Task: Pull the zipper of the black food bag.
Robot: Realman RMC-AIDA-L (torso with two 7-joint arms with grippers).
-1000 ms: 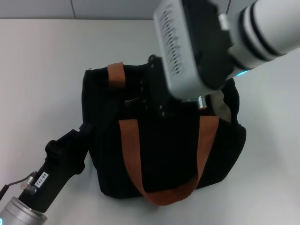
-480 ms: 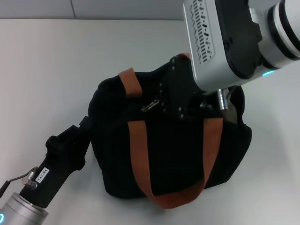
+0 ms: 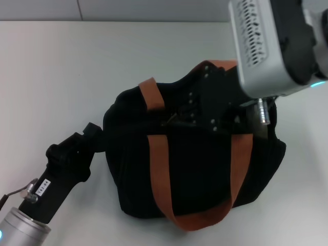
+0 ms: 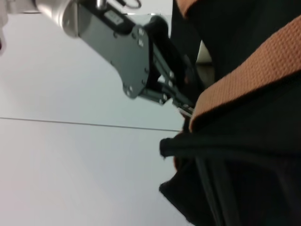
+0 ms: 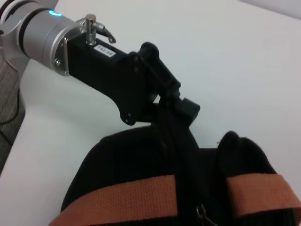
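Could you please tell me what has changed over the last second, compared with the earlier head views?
The right gripper, at the small silver zipper, moved rightward, dragging the boxy black food bag with rust-orange handles along. The left gripper kept clamping the bag's black side strap, following slightly. The white table stayed unchanged.

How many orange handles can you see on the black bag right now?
2. One orange handle loops down the near side of the black food bag; the other handle arches over the far top edge, partly hidden behind the right claw.

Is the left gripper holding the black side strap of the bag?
Yes, the left gripper is closed on the black side strap of the black food bag.
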